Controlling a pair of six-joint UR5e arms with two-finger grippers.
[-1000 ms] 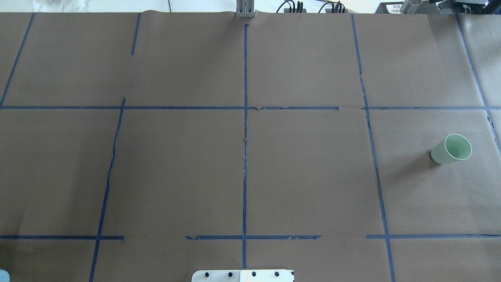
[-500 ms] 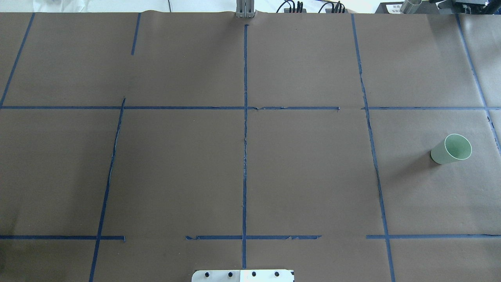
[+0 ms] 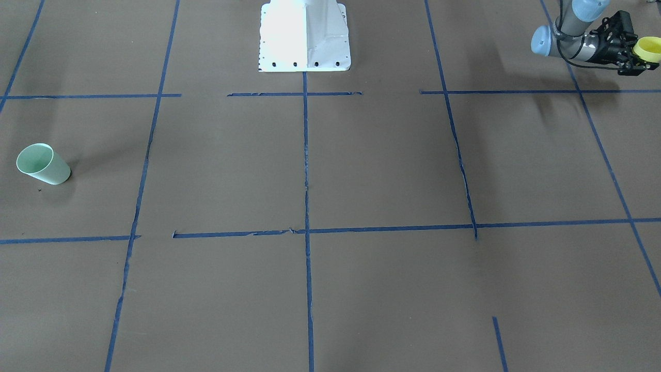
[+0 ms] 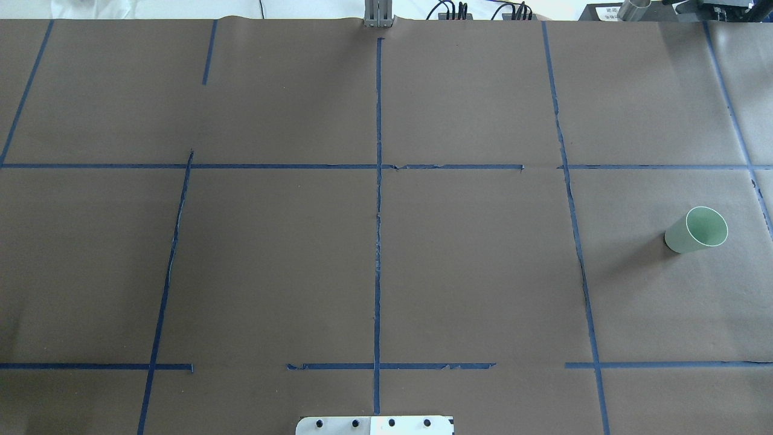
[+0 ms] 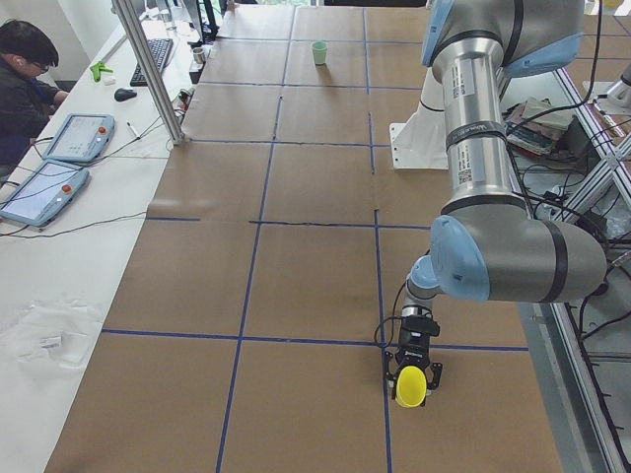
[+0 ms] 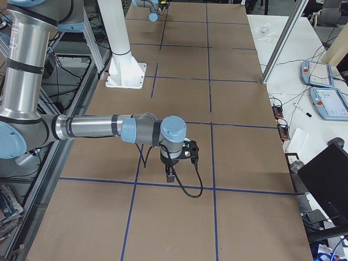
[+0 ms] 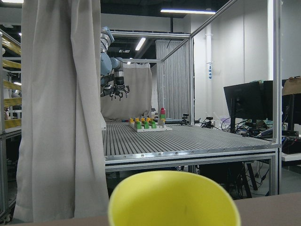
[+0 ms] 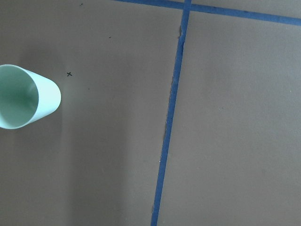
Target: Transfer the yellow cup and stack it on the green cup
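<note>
The yellow cup (image 3: 648, 47) is held in my left gripper (image 3: 640, 52), which is shut on it just above the table near the robot's left edge. The exterior left view shows the same yellow cup (image 5: 410, 385) between the black fingers (image 5: 390, 369); its rim fills the bottom of the left wrist view (image 7: 174, 200). The green cup (image 4: 697, 230) stands upright far over on the right side, also visible from the front (image 3: 42, 164) and below the right wrist camera (image 8: 24, 96). My right gripper (image 6: 172, 169) hangs over the table; it is open.
Blue tape lines (image 4: 378, 211) divide the brown paper table cover. The white robot base plate (image 4: 374, 425) sits at the near middle edge. A person (image 5: 25, 79) sits at a side bench with tablets (image 5: 44, 192) beside a metal post (image 5: 148, 69).
A pale blue bit of the left arm at the overhead view's lower left corner has slipped out of view. The green cup has not moved.
</note>
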